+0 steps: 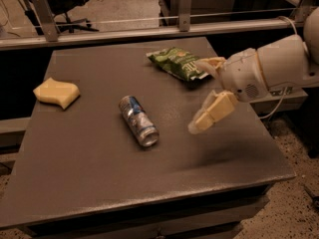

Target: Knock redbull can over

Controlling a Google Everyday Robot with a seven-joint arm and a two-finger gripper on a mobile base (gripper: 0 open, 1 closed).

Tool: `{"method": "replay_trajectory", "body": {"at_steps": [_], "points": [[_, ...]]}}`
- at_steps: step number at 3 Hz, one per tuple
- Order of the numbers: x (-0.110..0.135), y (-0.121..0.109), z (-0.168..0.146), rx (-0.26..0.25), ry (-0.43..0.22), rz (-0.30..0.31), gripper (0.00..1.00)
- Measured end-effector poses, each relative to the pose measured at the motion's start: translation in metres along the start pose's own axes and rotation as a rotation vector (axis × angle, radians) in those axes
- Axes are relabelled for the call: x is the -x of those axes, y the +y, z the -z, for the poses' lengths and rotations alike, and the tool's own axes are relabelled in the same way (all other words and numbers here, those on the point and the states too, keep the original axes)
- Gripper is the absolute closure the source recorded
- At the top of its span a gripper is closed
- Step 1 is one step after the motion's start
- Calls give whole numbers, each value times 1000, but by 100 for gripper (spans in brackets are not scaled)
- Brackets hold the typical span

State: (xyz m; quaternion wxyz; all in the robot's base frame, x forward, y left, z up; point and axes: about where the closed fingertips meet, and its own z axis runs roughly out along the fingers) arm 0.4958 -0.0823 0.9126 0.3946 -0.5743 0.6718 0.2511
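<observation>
The redbull can point(138, 121) lies on its side in the middle of the dark table point(99, 183), silver top toward the front right. My gripper point(198, 96) hangs above the table to the right of the can, clear of it. Its two cream fingers are spread apart with nothing between them; the lower finger point(212, 112) points down-left toward the table, and the upper one point(208, 63) reaches over the edge of the chip bag. The white arm comes in from the right.
A green chip bag point(174, 62) lies at the back right of the table, just under my upper finger. A yellow sponge point(56, 92) lies at the left. A metal rail point(149, 31) runs behind the table.
</observation>
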Motion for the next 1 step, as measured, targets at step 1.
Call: {"method": "replay_trajectory", "body": {"at_steps": [1], "points": [[3,3,2,9,1,12,0]]}}
